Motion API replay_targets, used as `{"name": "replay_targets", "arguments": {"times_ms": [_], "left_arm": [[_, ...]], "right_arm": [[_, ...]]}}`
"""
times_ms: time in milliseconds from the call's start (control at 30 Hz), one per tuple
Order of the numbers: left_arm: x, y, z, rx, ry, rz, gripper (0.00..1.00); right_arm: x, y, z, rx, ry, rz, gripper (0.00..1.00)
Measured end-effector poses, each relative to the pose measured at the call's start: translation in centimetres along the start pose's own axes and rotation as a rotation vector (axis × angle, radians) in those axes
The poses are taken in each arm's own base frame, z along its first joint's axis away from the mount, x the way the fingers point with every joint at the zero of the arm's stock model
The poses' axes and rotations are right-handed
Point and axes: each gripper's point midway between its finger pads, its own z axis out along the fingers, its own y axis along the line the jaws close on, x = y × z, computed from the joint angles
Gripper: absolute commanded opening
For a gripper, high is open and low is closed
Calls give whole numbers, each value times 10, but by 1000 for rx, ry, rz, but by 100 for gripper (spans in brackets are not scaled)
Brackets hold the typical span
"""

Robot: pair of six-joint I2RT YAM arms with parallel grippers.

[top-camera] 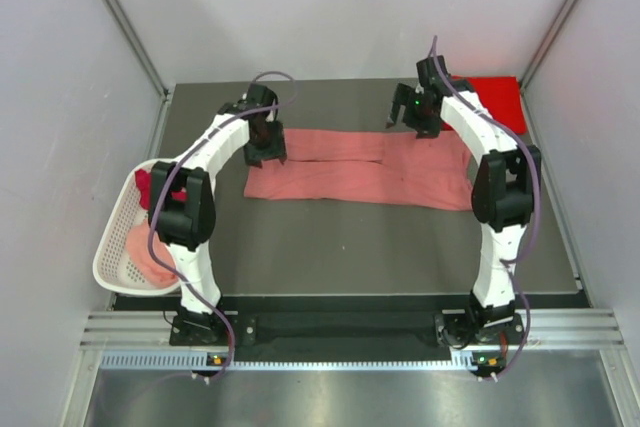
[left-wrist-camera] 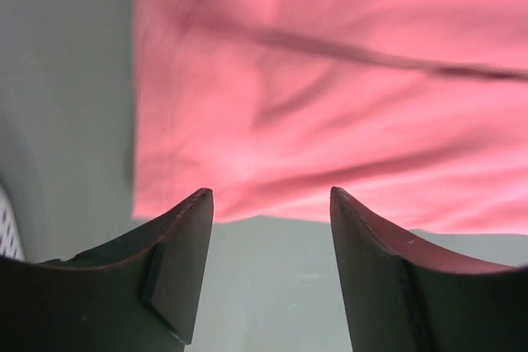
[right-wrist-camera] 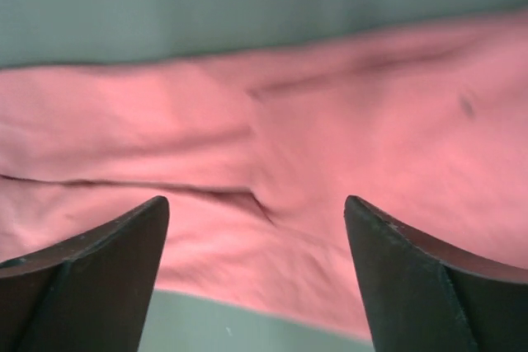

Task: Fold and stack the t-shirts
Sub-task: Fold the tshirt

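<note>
Two arms [top-camera: 215, 142] [top-camera: 470, 122], jaws wide and empty, over one salmon t-shirt [top-camera: 350, 172]; one red t-shirt [top-camera: 495, 97] beyond

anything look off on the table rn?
Salmon pink t-shirt is folded into a long strip, but unevenly: its right end is wider and wrinkled. White basket pokes past the table's left edge. Nothing spilled or damaged.

Across the table [top-camera: 350, 247], left to right: a t-shirt [top-camera: 350, 175] folded into a long strip. Over its left end, the left gripper [top-camera: 266, 154]; over its far right, the right gripper [top-camera: 419, 127]. Behind, in the far right corner, a second t-shirt [top-camera: 497, 99]. At the left edge, a basket [top-camera: 110, 259] holding more t-shirts [top-camera: 148, 255].
</note>
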Motion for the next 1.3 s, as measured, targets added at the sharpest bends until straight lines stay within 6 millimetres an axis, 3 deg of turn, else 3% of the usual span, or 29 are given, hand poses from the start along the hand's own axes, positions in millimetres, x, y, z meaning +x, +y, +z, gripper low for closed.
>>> {"name": "replay_targets", "arguments": {"times_ms": [100, 167, 267, 333, 467, 600, 833, 1133, 1200, 1300], "left_arm": [[-27, -22, -13, 100, -66, 59, 65], [-42, -38, -19, 171, -88, 96, 65], [-63, -57, -10, 233, -108, 145, 65], [-68, -62, 8, 236, -94, 163, 65], [-50, -56, 49, 205, -3, 174, 64], [-34, -54, 66, 212, 50, 193, 65], [-18, -68, 53, 280, 16, 343, 71], [19, -131, 36, 341, -46, 728, 73], [12, -137, 30, 348, -66, 750, 72], [-17, -145, 19, 346, -146, 755, 72]], "right_arm": [[20, -26, -18, 121, 30, 20, 100], [38, -45, -28, 201, 60, 53, 100], [63, -65, -32, 275, 114, 111, 100], [72, -72, -33, 303, 139, 140, 100], [70, -75, -34, 329, 127, 184, 100], [67, -79, -34, 369, 91, 285, 100], [59, -83, -32, 403, 40, 424, 100], [67, -90, -18, 443, 55, 469, 100], [67, -91, -18, 445, 56, 468, 100], [66, -92, -18, 450, 52, 467, 100]]}}
